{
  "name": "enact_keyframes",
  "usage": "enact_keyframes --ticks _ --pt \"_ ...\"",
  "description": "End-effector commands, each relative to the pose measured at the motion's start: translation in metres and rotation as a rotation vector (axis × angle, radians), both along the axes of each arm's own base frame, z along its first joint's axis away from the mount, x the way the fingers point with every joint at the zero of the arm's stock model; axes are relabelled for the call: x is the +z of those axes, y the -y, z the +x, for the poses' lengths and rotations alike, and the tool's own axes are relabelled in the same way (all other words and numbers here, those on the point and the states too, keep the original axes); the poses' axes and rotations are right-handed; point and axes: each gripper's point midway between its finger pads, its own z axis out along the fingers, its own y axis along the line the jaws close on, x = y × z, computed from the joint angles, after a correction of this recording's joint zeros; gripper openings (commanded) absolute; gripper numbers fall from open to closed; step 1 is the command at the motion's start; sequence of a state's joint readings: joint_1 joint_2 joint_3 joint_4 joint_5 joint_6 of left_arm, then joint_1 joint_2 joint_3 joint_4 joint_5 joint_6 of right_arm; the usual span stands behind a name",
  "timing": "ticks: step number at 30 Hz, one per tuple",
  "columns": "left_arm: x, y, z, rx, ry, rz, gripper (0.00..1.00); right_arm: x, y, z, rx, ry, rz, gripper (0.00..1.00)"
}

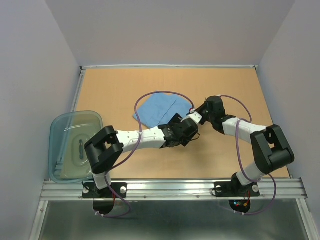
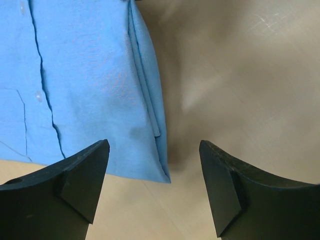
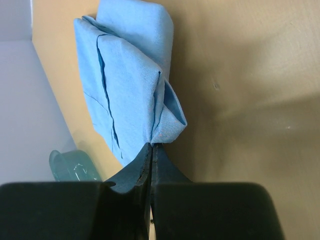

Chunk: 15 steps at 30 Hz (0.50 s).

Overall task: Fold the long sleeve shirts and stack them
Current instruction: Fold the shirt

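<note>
A light blue long sleeve shirt (image 1: pixel 157 110) lies folded into a small packet in the middle of the table (image 1: pixel 115 85). In the left wrist view the shirt (image 2: pixel 85 75) shows its button placket and a folded edge. My left gripper (image 2: pixel 154 160) hangs open just above the table at the packet's near corner, with nothing between its fingers (image 2: pixel 80 172). From above, the left gripper (image 1: pixel 173 126) sits at the shirt's near right side. My right gripper (image 3: pixel 151 147) is shut on a folded corner of the shirt (image 3: pixel 125 85), pinching the cloth at its tips. From above, the right gripper (image 1: pixel 192 111) meets the shirt's right edge.
A clear bluish plastic tub (image 1: pixel 75 145) rests at the table's near left edge, and its rim (image 3: pixel 70 165) shows in the right wrist view. Both arms cross the middle of the table close together. White walls enclose the table on three sides.
</note>
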<state>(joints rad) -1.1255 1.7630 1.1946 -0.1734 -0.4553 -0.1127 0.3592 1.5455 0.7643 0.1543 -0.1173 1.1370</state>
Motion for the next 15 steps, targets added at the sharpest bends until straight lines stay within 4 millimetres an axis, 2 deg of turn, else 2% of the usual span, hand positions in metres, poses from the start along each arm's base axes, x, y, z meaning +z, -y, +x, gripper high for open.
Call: enact_keyframes --ticks 1,5,9,12,15 --pt "0.031 0.011 0.013 0.04 0.066 -0.057 0.88 0.037 -0.005 0.012 0.016 0.074 0.031 0.01" --pt "0.033 0.007 0.021 0.098 0.098 -0.038 0.89 0.043 -0.009 0.01 0.032 0.074 0.044 0.01" --pt "0.038 0.013 0.029 0.121 0.131 -0.034 0.89 0.044 -0.012 0.009 0.045 0.063 0.054 0.01" --pt "0.033 0.021 0.032 0.107 0.138 -0.013 0.88 0.046 -0.011 0.009 0.045 0.067 0.054 0.0" --pt "0.02 0.021 0.037 0.115 0.16 0.044 0.89 0.049 -0.011 0.009 0.046 0.07 0.052 0.01"
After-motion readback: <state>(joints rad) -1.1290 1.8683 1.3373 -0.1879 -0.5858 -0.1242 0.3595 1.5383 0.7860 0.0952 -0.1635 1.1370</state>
